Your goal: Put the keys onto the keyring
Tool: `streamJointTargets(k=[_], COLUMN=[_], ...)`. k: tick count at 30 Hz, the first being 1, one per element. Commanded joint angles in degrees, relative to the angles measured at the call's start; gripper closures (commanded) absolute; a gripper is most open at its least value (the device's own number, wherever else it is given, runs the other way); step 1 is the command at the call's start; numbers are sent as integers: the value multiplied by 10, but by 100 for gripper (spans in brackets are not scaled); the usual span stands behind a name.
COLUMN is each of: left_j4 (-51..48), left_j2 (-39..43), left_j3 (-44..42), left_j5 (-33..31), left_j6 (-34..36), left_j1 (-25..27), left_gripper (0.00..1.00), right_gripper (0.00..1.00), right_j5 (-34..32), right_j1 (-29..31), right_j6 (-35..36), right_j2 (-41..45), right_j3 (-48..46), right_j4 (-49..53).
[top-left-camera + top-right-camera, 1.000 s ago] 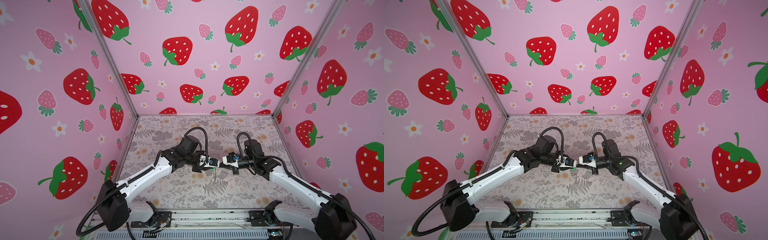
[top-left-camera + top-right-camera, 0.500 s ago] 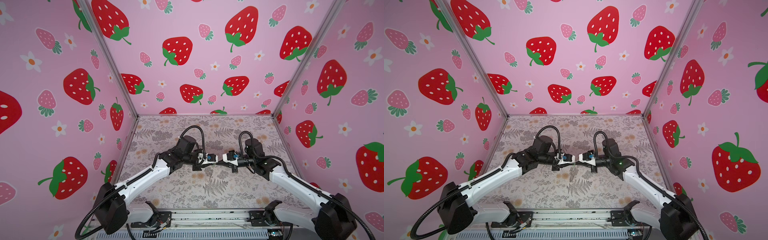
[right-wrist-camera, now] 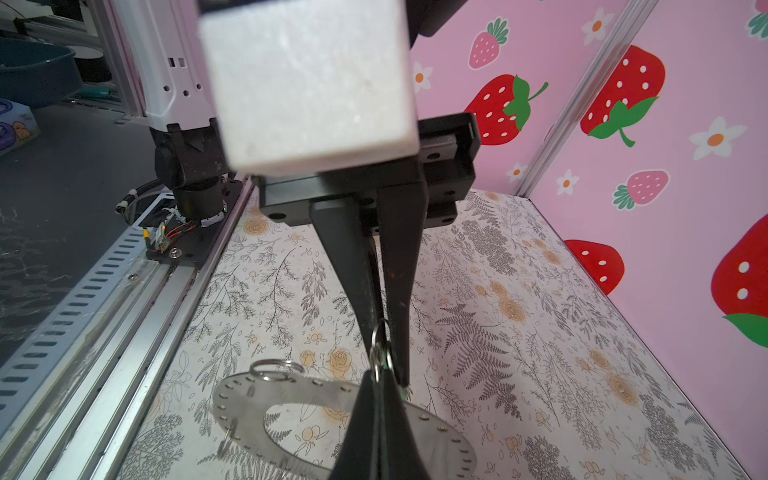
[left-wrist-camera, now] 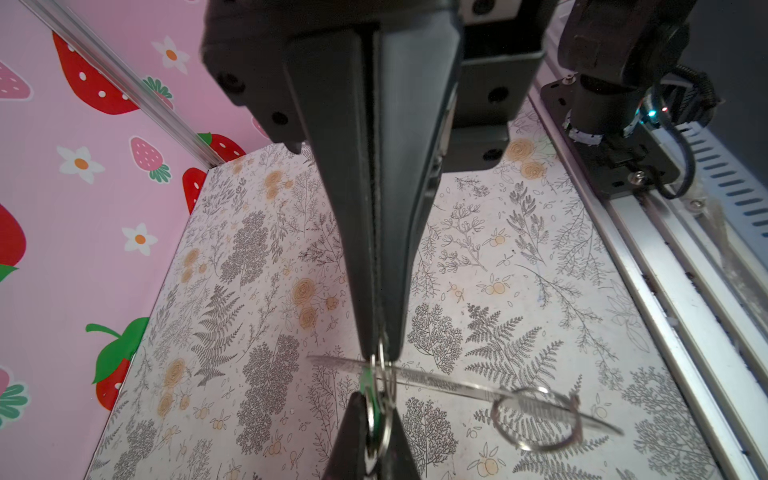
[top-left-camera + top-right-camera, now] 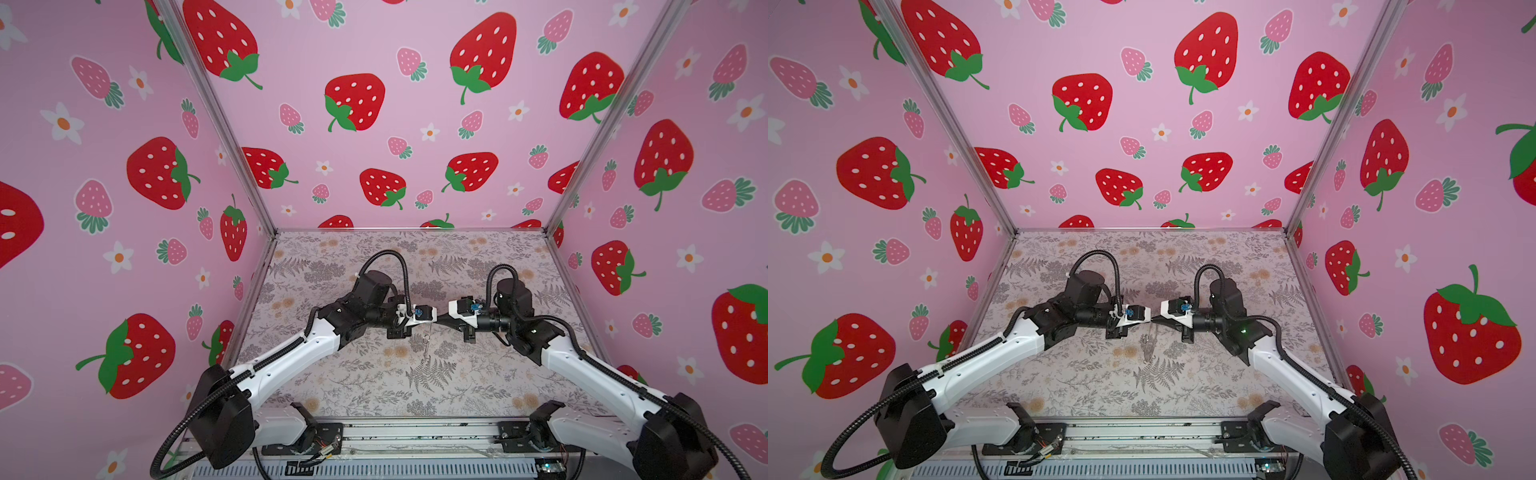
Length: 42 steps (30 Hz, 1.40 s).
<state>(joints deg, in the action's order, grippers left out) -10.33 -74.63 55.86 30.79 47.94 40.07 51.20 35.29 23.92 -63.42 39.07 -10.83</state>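
Observation:
My two grippers meet tip to tip above the middle of the table in both top views. The right gripper is shut on a small wire loop (image 4: 379, 348). The left gripper is shut on the keys, whose green tag (image 4: 367, 384) shows as a thin sliver between its fingers (image 4: 353, 432); the dark key itself is hidden. The keyring (image 3: 257, 399) (image 4: 449, 380), a flat grey ring with rim holes, hangs off the table just beyond the tips, and shows edge-on in a top view (image 5: 1148, 345). Another wire loop (image 3: 276, 368) (image 4: 536, 417) sits on its rim.
The floral table (image 5: 374, 386) is walled by pink strawberry panels (image 5: 374, 166) on three sides. A metal rail (image 5: 415, 432) with both arm bases runs along the front edge.
The left gripper has stayed at the right gripper's tip and its jaws have closed on the keys. The right gripper has stayed shut, and both tips have risen a little.

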Motion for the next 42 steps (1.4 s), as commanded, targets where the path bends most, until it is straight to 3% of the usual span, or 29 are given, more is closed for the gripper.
streamJointTargets(k=[1, 19, 30, 36, 42], left_j4=[-9, 82, 115, 128, 127], left_j2=[-5, -28, -49, -53, -50], left_j3=[-15, -20, -5, 1, 11], left_j5=[-30, -180, -246, -248, -246], left_j6=[5, -70, -122, -156, -162], left_j1=[5, 47, 76, 82, 84], left_gripper=[100, 100, 100, 100, 76], right_gripper=[100, 100, 100, 100, 100], right_j5=[-17, -128, -231, -268, -214], right_j1=[-9, -18, -18, -17, -17], right_j6=[-48, -186, -211, -211, -184], right_j2=[22, 32, 43, 44, 35], right_j3=[-10, -62, -79, -90, -81], right_j4=[-92, -287, -335, -362, -341])
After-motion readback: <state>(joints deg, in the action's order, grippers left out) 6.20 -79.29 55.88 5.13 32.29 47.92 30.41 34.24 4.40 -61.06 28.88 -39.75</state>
